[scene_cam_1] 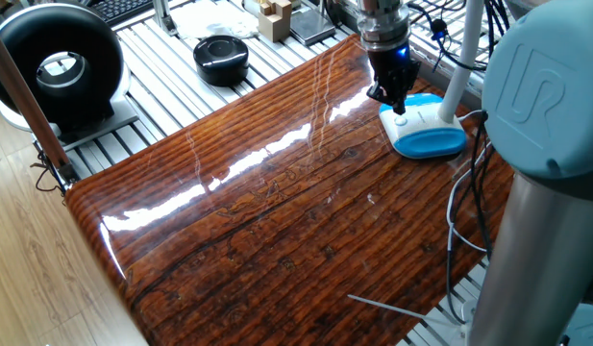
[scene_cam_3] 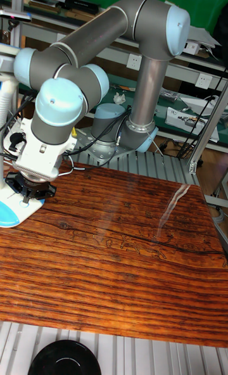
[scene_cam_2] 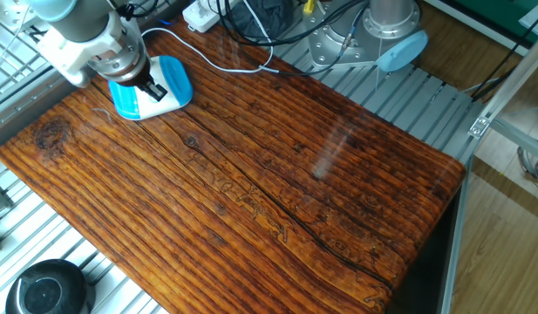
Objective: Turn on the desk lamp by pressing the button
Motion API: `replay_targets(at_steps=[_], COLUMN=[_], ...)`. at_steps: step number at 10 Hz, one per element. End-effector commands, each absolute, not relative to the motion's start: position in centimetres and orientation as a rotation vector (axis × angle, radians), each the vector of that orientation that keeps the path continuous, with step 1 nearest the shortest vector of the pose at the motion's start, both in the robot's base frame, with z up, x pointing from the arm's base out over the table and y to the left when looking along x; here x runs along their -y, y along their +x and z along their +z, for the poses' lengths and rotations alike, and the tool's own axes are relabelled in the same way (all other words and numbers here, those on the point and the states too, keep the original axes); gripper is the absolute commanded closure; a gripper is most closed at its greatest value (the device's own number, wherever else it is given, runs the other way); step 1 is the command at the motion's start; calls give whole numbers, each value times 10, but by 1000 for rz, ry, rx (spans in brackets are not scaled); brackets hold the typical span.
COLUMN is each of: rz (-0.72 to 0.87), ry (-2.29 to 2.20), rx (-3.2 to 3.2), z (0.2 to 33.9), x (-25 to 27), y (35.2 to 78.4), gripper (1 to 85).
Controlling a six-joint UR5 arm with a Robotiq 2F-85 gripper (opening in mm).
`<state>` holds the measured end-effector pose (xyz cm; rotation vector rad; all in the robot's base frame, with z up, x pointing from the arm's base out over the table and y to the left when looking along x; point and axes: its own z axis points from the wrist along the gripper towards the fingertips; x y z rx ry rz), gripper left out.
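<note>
One desk lamp (scene_cam_1: 426,130) at table (scene_cam_1: 277,211) corner, neck upright; pincer (scene_cam_1: 395,103) just above its base, state unclear

Table top (scene_cam_1: 277,211): dark wood with strong grain, glossy varnish, bright window glare streaks. Under it, ribbed metal frame (scene_cam_1: 161,67), matt silver aluminium look. Desk lamp (scene_cam_1: 426,130): smooth plastic base, white top, light blue sides (slight sheen), slim white neck. Gripper (scene_cam_1: 396,99): black, matt, looks like plastic or coated metal. Robot arm (scene_cam_3: 88,39): smooth grey shell, satin finish, light blue plastic caps. Round black disc device (scene_cam_1: 221,56): glossy black plastic.
</note>
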<state>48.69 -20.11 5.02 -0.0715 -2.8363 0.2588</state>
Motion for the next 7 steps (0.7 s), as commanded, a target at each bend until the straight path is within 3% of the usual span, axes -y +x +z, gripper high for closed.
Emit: replay_targets(at_steps=[1, 7], rz=[239, 239], ry=[-65, -13], rx=[2848, 2805], z=[44, 42], x=[200, 204], y=[489, 481], gripper=[847, 847])
